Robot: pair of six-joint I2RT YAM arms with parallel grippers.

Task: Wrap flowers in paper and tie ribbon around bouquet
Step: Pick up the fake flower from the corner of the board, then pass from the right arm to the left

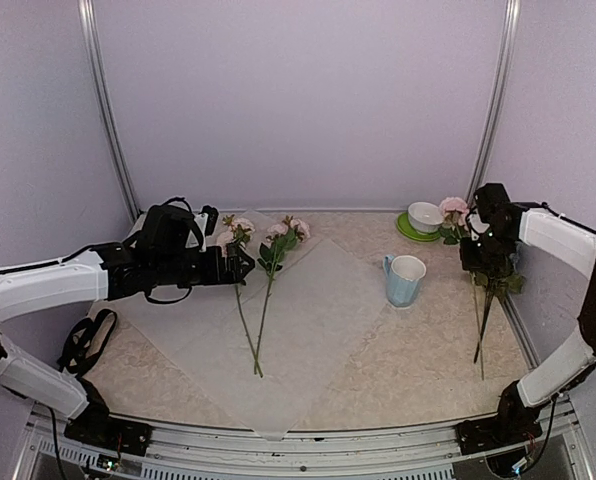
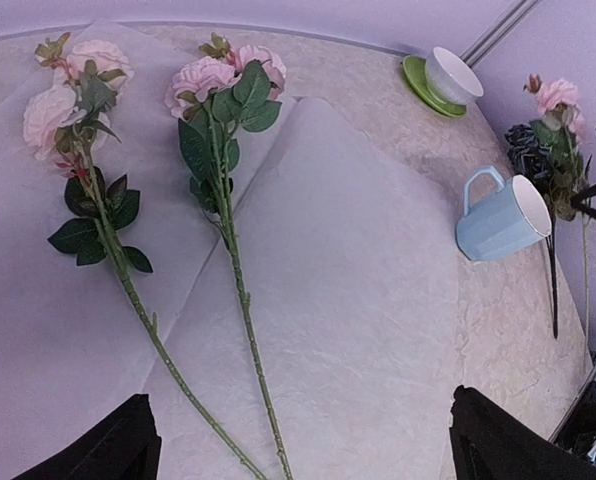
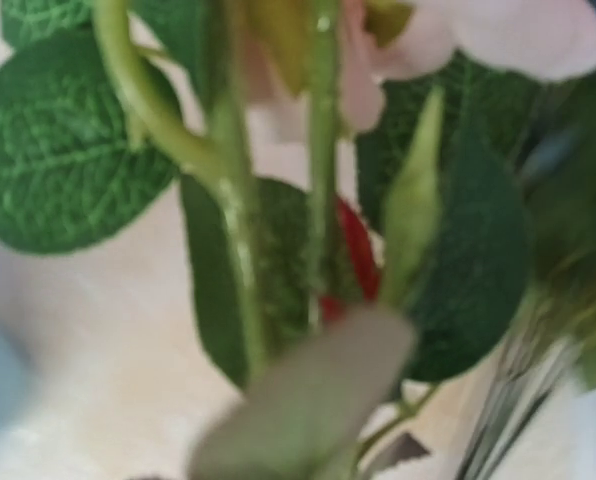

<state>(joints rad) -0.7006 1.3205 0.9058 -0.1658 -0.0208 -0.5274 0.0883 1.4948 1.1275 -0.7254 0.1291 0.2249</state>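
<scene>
Currently, two pale pink artificial rose stems (image 1: 263, 300) lie side by side on a large frosted white sheet of wrapping paper (image 1: 328, 300), left of a pale blue ceramic mug (image 1: 405, 280) on the marbled desk (image 1: 428, 370). The left tool (image 1: 236, 265) hovers by their blooms, jaws spread wide, holding nothing. Right of the mug, the right tool (image 1: 490, 262) is clamped on a single pink rose beside the dark flowers, stem dangling. The stems look light, thin and springy; pinching mid-stem below the leaves seems safest, sparing the soft petals.
</scene>
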